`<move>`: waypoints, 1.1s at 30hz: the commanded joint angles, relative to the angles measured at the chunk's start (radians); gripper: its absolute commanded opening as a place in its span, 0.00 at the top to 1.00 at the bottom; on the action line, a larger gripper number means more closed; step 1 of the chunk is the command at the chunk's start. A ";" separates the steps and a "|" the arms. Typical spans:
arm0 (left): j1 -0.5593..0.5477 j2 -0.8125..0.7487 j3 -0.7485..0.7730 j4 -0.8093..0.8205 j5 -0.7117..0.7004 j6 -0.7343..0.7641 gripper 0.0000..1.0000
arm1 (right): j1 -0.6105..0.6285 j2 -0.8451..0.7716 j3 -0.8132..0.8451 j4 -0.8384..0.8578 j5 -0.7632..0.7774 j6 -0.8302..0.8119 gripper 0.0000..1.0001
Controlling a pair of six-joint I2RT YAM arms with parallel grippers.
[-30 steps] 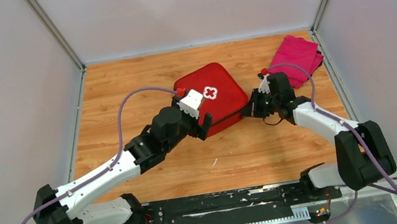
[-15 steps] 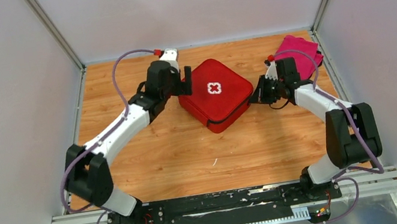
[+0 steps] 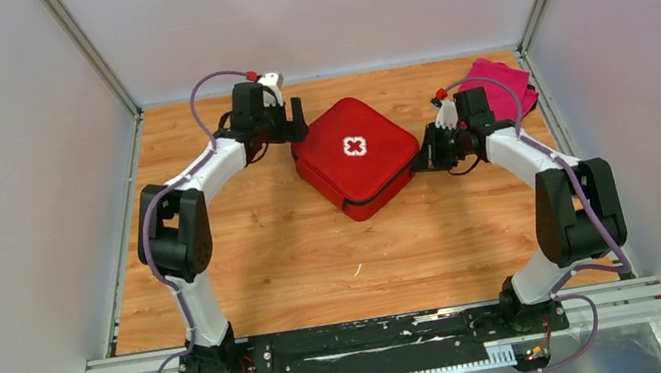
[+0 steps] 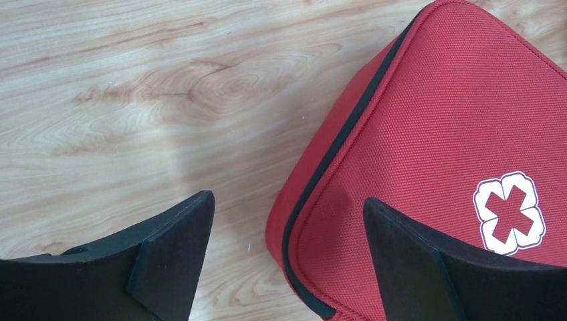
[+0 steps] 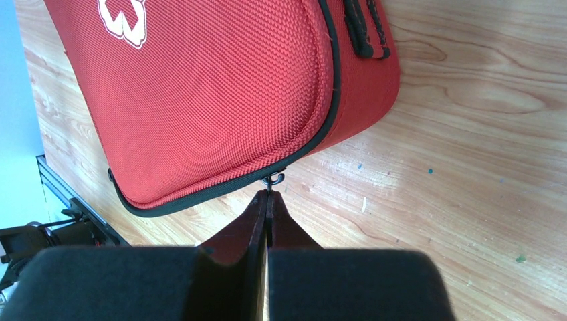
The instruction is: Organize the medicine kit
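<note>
The medicine kit (image 3: 346, 172), a red zip case with a white cross (image 3: 354, 147), lies closed in the middle of the wooden table. My left gripper (image 3: 297, 123) is open at its back-left edge. In the left wrist view the kit (image 4: 434, 120) runs in between my fingers: one fingertip (image 4: 180, 234) is over bare wood, the other (image 4: 401, 247) over the lid. My right gripper (image 3: 421, 164) is at the kit's right corner. Its tips (image 5: 267, 198) are shut on the small metal zip pull (image 5: 273, 178) at the black zip line of the kit (image 5: 200, 87).
A folded magenta cloth (image 3: 502, 82) lies at the back right corner, just behind my right wrist. Grey walls close in the table on three sides. A black strap (image 5: 364, 27) sits on the kit's side.
My left arm has swung from the kit's front-left side round to its back-left edge, still open. The kit has turned and shifted slightly. My right gripper stays shut at the zip.
</note>
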 commanded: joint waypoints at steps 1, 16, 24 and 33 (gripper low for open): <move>0.025 0.045 0.033 0.043 0.126 -0.003 0.13 | 0.023 0.016 0.047 -0.051 -0.047 -0.038 1.00; 0.029 0.026 -0.078 0.141 0.322 -0.161 0.24 | 0.073 0.063 0.111 -0.095 -0.027 -0.076 1.00; 0.028 -0.126 -0.230 0.060 0.313 -0.195 0.25 | 0.077 0.120 0.186 -0.116 0.002 -0.105 1.00; 0.015 -0.388 -0.476 -0.043 0.251 -0.180 0.26 | 0.096 0.207 0.262 -0.176 -0.020 -0.170 1.00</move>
